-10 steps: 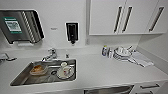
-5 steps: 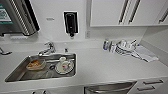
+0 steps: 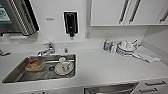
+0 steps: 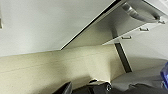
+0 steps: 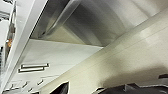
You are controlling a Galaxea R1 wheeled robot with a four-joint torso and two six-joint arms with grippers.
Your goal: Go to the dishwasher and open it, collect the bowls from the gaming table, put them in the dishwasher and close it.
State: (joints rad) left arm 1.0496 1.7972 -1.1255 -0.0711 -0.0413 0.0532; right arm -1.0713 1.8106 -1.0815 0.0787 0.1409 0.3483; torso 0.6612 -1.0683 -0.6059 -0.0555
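I look down on a white bench (image 3: 105, 67) with a steel sink (image 3: 15, 75) holding a plate (image 3: 64, 68) and a food bowl (image 3: 34, 65). Stacked dishes (image 3: 126, 47) sit near the wall. The dishwasher (image 3: 110, 88), its top edge and bar handle, sits under the bench at the lower edge; the right wrist view shows that handle (image 5: 62, 17). I cannot tell either gripper's state.

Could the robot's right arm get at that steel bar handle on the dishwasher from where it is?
Probably yes. In the right wrist view the dishwasher's bar handle runs across its steel front with open space around it and nothing in front. In the head view the dishwasher sits just below the counter edge.
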